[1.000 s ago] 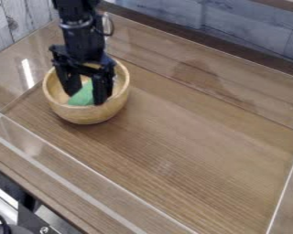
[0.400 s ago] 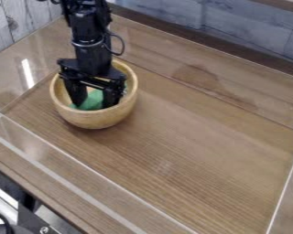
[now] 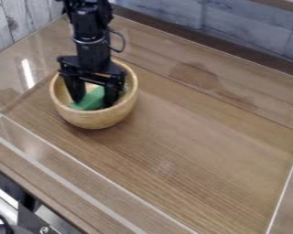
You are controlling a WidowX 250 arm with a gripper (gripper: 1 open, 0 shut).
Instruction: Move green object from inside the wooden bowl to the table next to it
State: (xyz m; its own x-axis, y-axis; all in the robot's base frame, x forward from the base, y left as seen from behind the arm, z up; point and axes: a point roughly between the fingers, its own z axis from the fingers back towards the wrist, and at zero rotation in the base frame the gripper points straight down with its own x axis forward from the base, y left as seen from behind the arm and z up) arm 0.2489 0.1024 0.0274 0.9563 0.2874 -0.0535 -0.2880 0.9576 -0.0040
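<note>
So the green block [image 3: 91, 99] is sitting in the wooden bowl [image 3: 98, 117] on the counter [image 3: 186, 137], with the hand [image 3: 92, 90] lowered over it, fingers closed in on either side of it.

You have open tabletop [image 3: 192, 137] from the bowl [image 3: 98, 117] to the right edge. The bowl's wall rings the block [image 3: 91, 99], and clear walling [image 3: 27, 20] bounds the far-left corner.
</note>
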